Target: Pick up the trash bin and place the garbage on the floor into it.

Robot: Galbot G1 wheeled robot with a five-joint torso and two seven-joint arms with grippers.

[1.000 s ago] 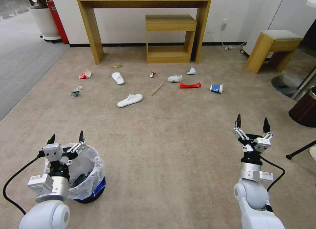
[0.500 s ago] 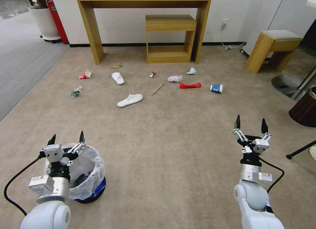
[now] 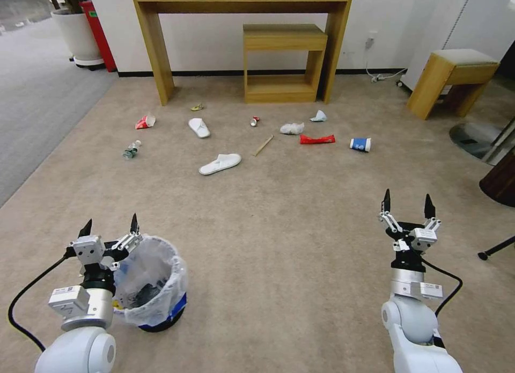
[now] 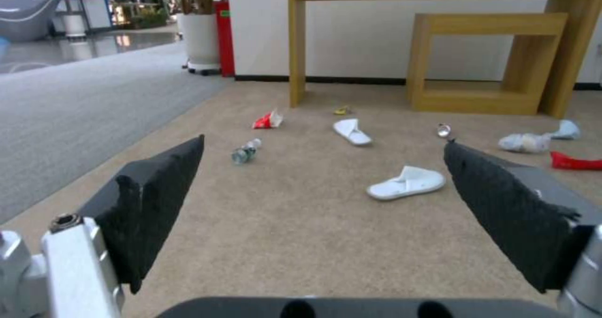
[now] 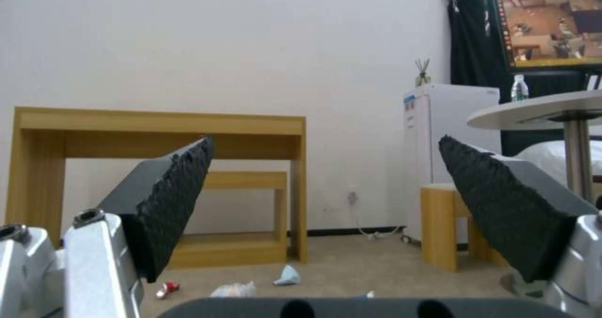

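Note:
The trash bin (image 3: pixel 155 287), dark with a blue base and a crinkled white liner, stands on the beige floor (image 3: pixel 279 228) at near left. My left gripper (image 3: pixel 109 224) hovers open just beside its rim; it points at the litter in the left wrist view (image 4: pixel 324 141). My right gripper (image 3: pixel 407 200) is open and empty over bare carpet at near right (image 5: pixel 326 141). The garbage lies farther ahead: two white slippers (image 3: pixel 220 163) (image 3: pixel 199 128), a wooden stick (image 3: pixel 263 145), a red wrapper (image 3: pixel 317 139), a blue cup (image 3: pixel 360 144), a carton (image 3: pixel 145 122), a crushed bottle (image 3: pixel 130 150), a can (image 3: pixel 254 121) and tissues (image 3: pixel 292 128).
A wooden desk (image 3: pixel 155 51) and a low shelf (image 3: pixel 284 61) stand against the far wall behind the litter. A wooden stool (image 3: pixel 450 78), a table base (image 3: pixel 475 139) and a brown wood-grain bin (image 3: pixel 499 182) crowd the right side. Grey carpet (image 3: pixel 32 104) borders the left.
The whole head view has shifted slightly to the right, so the camera has moved. My right gripper sits a little lower than a second ago. Both grippers stay open.

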